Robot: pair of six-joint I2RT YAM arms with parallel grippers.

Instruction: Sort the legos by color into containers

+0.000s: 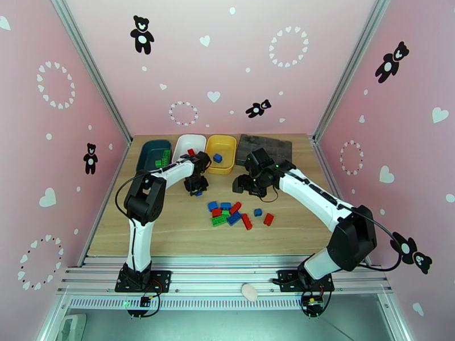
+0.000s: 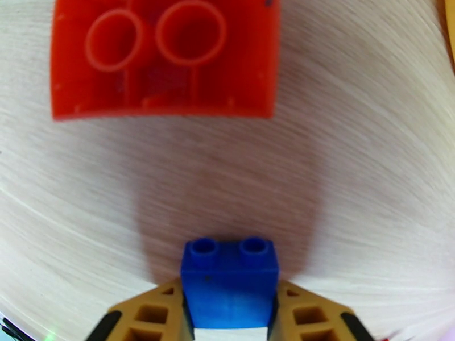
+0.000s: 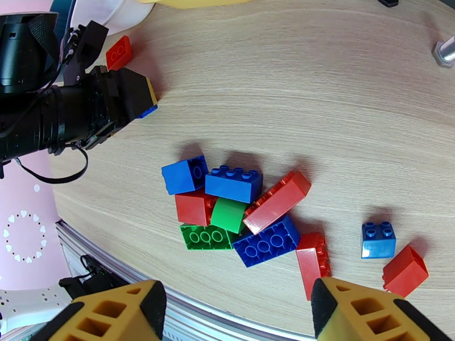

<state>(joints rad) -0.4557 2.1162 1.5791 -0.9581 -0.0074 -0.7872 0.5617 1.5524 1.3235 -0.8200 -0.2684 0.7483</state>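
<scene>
Top view: left fingers (image 1: 197,187) left of centre, low over the counter (image 1: 170,231), clamped on a blue brick (image 1: 198,193). Yellow tray (image 1: 227,144), one blue piece already inside, near and up to the right of that brick. White tray (image 1: 183,144), holding red, straight above it. Teal tray (image 1: 147,152), holding green, further left. Right fingers (image 1: 249,186) just right of centre, below the yellow tray's right corner; spread unreadable from here. Pile (image 1: 227,213) of mixed legos below centre, between the arms, nearer the right fingers.

Left wrist view: blue brick (image 2: 230,285) at bottom centre, pinched from both sides by the fingers (image 2: 151,314), studs toward the top of the frame, the stud pair running finger to finger. Red brick (image 2: 165,55) at upper left, upside down with hollow tubes showing, flat on the counter and well apart from the blue one.

Right wrist view: fingers (image 3: 108,314) in the bottom corners, spread wide, nothing between them. Pile (image 3: 233,206) at centre, directly above that gap. Two strays, blue and red, at lower right. Yellow tray (image 3: 193,0) rim at the top edge.

Judging by the colours already sorted, blue bound for the yellow tray: a short carry up and right, best left to the left arm, already holding the brick.
</scene>
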